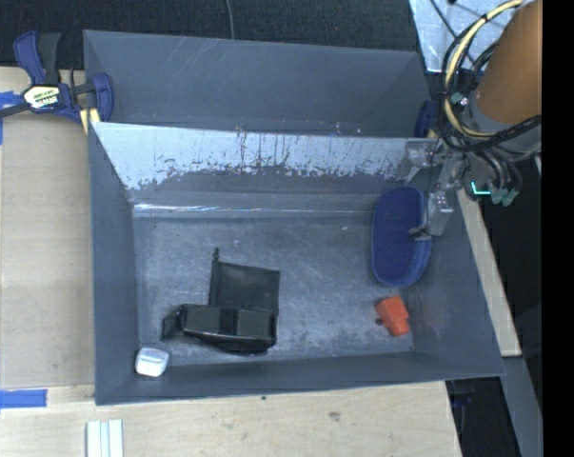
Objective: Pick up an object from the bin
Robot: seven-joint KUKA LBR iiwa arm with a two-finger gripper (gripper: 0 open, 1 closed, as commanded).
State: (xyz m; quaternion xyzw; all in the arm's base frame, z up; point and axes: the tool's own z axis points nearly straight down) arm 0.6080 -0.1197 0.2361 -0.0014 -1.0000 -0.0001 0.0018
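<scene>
Pick not yet done: fingers (437,219) low at right edge of blue oval pad (399,238), seemingly touching it; open or closed, cannot tell. Orange block (393,315) just below fingers, black piece (231,310) well left. Grasp, lift remain.

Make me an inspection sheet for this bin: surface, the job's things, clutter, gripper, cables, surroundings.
Surface: grey bin floor, scuffed.
Job's things: blue oval pad at right; orange block in front of it; black folded piece front left; small white piece in the front-left corner.
Clutter: nothing seen.
Gripper: gripper at the blue oval pad's right edge.
Cables: cables looped round the wrist.
Surroundings: dark ground behind the bin.
</scene>
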